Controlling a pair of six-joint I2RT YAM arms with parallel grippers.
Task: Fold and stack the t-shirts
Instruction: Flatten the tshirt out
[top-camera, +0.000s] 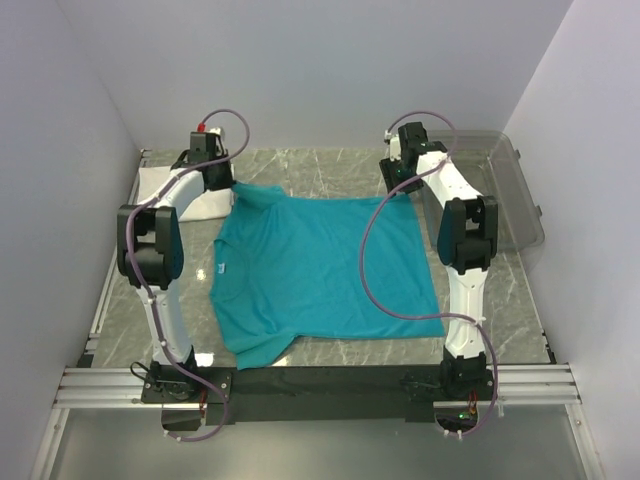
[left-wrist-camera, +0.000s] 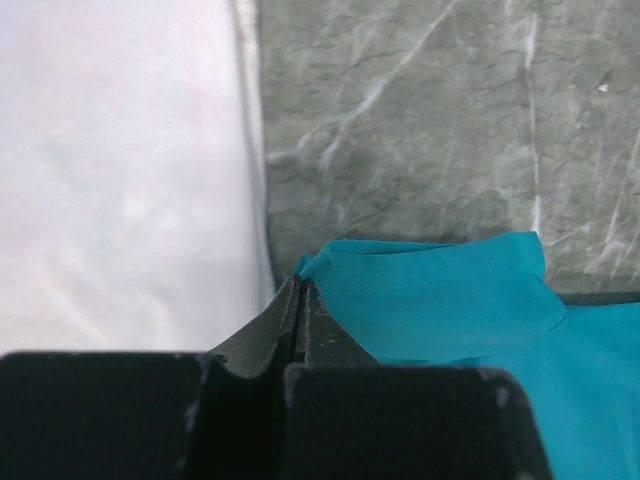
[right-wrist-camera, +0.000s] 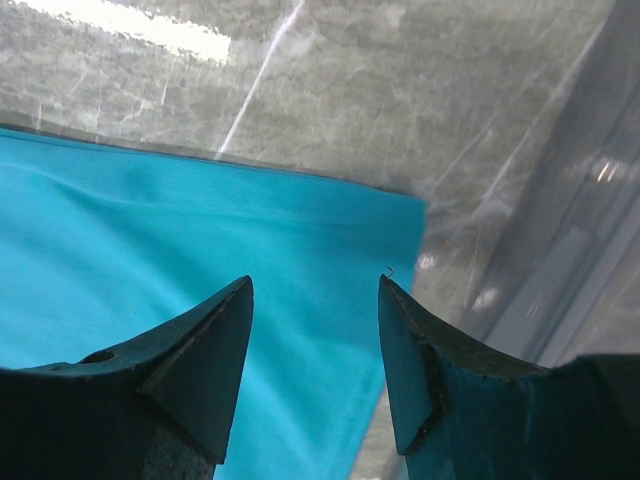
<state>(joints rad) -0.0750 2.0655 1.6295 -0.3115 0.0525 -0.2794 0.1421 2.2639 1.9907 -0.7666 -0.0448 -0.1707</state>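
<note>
The teal t-shirt (top-camera: 320, 265) lies spread flat on the marble table, with its small white neck label (top-camera: 221, 268) at the left edge. My left gripper (top-camera: 226, 186) is at the shirt's far left sleeve. In the left wrist view the jaws (left-wrist-camera: 300, 286) are shut, with the teal sleeve edge (left-wrist-camera: 440, 300) pinched at their tips. The white folded piece (top-camera: 208, 205) lies just left of it and also shows in the left wrist view (left-wrist-camera: 120, 180). My right gripper (top-camera: 399, 184) is open (right-wrist-camera: 315, 282) and empty over the shirt's far right corner (right-wrist-camera: 200, 230).
A clear plastic bin (top-camera: 505, 195) stands at the back right, close beside my right gripper; its wall shows in the right wrist view (right-wrist-camera: 580, 230). White walls close in the table on the left, back and right. Bare marble (top-camera: 330, 165) shows behind the shirt.
</note>
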